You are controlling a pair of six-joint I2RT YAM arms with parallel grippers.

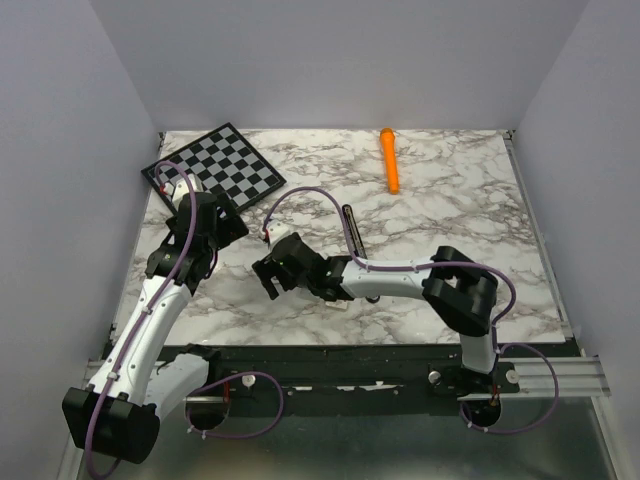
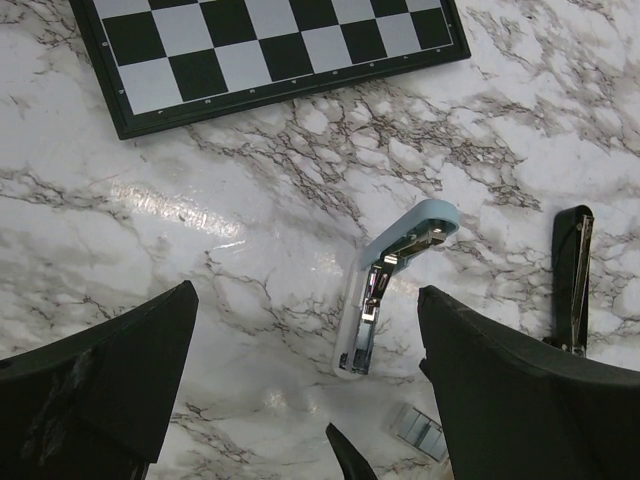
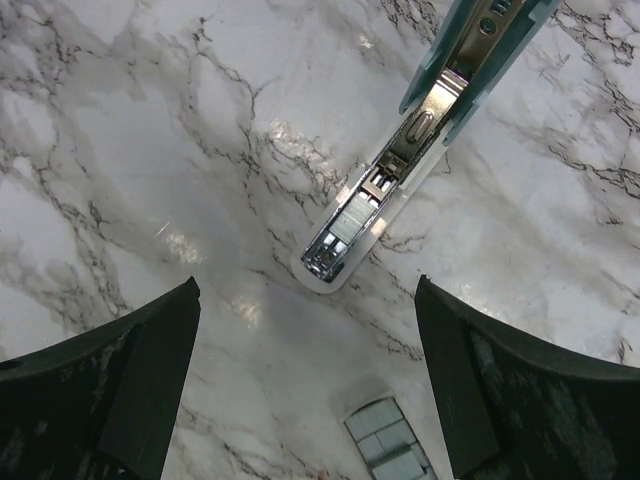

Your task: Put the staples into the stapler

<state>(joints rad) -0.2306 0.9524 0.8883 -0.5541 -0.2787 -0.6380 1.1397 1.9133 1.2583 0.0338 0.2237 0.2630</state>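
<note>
Plainly, the staples [image 3: 385, 442] lie flat on the desk [image 3: 150, 150], at 6 o'clock of the pale blue piece [image 3: 350, 235]. The stapler [image 2: 572, 275] lies apart at that piece's 3 o'clock. My right fingers [image 3: 110, 400] and left fingers [image 2: 100, 390] are spread and empty. A shallow pinch could skid or snap the block.

I am seeing the surface [image 3: 150, 150] showing as polished marble, glossy and throwing glare. The staples [image 3: 390, 445] are gleaming as bare ribbed metal. The pale blue case [image 2: 350, 320] is looking like smooth plastic, carrying a bright chromed channel [image 3: 345, 230]. The stapler [image 2: 562, 270] is reading as black, probably plastic, edged with shiny metal. The fingers [image 2: 90, 400] of the left tool [image 2: 305, 385] are looking matt black, faintly scuffed.
</note>
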